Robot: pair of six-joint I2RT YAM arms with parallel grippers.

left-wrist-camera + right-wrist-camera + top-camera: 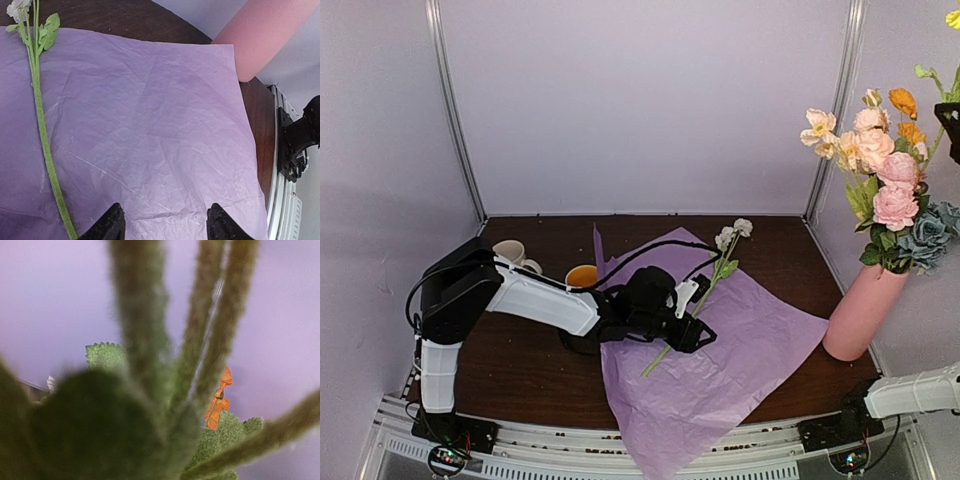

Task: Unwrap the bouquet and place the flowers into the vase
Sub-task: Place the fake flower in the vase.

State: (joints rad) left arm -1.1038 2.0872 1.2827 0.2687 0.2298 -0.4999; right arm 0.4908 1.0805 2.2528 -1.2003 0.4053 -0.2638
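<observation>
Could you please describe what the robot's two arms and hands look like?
The left arm has smooth white shells between bulky black joints, with thin black cables looping along it. Its hand is black, ending in two pointed black fingers. Of the right arm only a white segment, a black base and part of the black gripper show.

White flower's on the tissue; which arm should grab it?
Left: the left gripper, open, hangs over the tissue beside the white flower; the right gripper is up beside the vase's blooms.

light: bright, soft, even; shadows: faint; right wrist view: stems [140,340] badly out of focus; left wrist view: sharp
</observation>
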